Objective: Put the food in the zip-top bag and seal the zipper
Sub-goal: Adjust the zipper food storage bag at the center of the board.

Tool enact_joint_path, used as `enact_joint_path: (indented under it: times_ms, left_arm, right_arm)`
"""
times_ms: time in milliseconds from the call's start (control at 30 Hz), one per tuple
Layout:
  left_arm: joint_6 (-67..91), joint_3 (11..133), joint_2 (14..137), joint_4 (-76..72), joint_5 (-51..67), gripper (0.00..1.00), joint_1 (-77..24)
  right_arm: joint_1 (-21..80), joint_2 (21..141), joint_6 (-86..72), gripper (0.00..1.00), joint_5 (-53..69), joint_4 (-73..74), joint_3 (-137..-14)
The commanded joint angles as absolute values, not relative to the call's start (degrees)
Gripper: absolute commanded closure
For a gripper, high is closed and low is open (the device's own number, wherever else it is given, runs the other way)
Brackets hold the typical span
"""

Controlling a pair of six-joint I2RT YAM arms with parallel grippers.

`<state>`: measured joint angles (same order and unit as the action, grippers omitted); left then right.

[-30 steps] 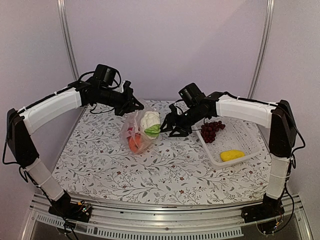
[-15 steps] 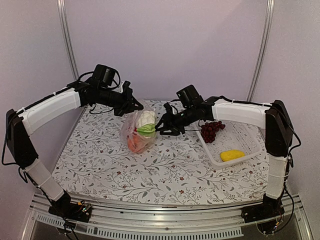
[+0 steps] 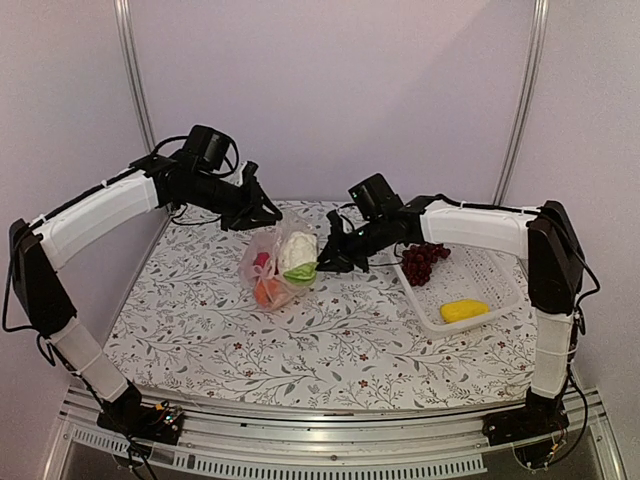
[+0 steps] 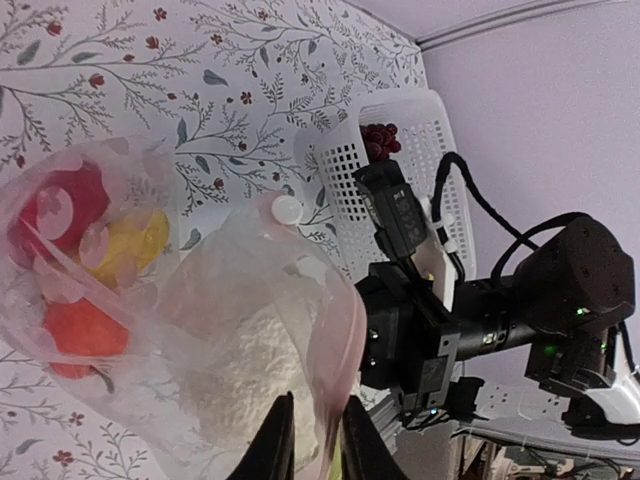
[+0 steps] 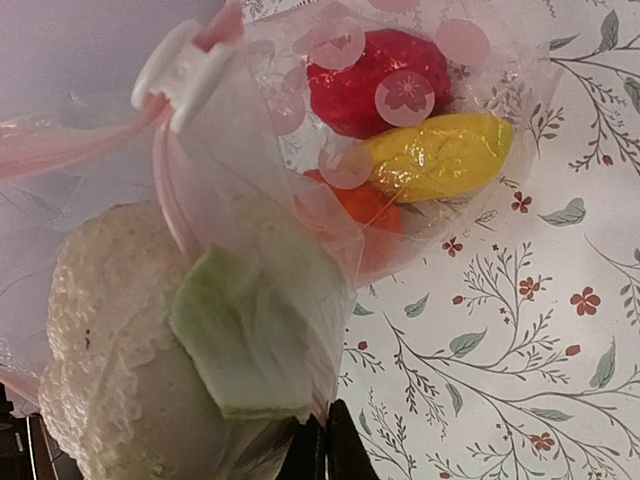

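Left pincer [image 4: 318,412] is opening beside, and right pincer [image 5: 326,428] pinches, the zip-top bag [image 3: 254,272], its film half-veiling the cauliflower [image 3: 298,247].

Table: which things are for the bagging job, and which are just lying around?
For the job: zip-top bag, cauliflower, red pepper, orange fruit, bagged yellow piece, grapes, loose yellow piece.
Just lying about: white basket, flowery tablecloth.

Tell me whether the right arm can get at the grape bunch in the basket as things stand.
Probably not yet. The grape bunch lies uncovered in the basket, but the right end effector is shut on the edge of the zip-top bag and would have to let go first.
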<state>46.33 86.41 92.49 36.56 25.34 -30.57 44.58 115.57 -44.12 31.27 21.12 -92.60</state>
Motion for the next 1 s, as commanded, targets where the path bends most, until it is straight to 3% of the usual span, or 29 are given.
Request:
enact_joint_path:
  times_ms: [0, 333, 500, 700, 900, 967]
  left_arm:
    - [37.83, 91.84, 92.88, 46.6, 20.55, 0.8, -30.0]
    - [31.89, 101.28, 96.21, 53.11, 18.8, 0.78, -33.13]
    - [34.36, 100.42, 90.87, 54.14, 9.98, 0.64, -36.44]
    - [37.38, 93.08, 87.45, 49.09, 12.79, 0.52, -37.63]
    - [37.18, 94.79, 90.69, 48.53, 11.44, 0.49, -39.69]
    - [36.77, 95.07, 91.5, 47.96, 11.47, 0.53, -39.83]
  right_arm:
    - [44.93, 107.99, -42.39, 1.0, 25.54, 28.97, -95.66]
    - [44.91, 104.41, -39.55, 1.0, 23.45, 41.01, -106.35]
    - [44.46, 104.69, -40.43, 1.0, 22.09, 42.49, -107.37]
    - [43.07, 106.13, -40.74, 1.0, 22.95, 44.3, -108.2]
    - [43.07, 107.12, -39.96, 1.0, 23.23, 45.35, -110.44]
    - [43.11, 107.22, -39.82, 1.0, 23.36, 45.53, -110.56]
